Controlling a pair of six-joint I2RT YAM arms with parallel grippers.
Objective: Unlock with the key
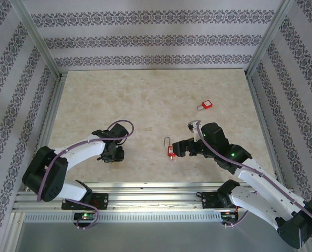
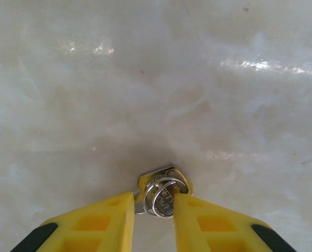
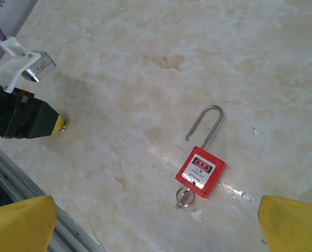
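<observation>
While left fingers (image 2: 101, 220) straddle silver key (image 2: 164, 191), right fingers (image 3: 19, 220) gape; red padlock (image 3: 200, 172) lies unlatched.

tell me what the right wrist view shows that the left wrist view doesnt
Right wrist view adds: a red padlock lying flat, its shackle open, a key ring at its base, with the right claw wide open around the scene. Left wrist view adds: a metal key with its ring, between the tips of the partly open left claw. Shared: the pale marbled tabletop and yellow fingertips at the bottom edge.
</observation>
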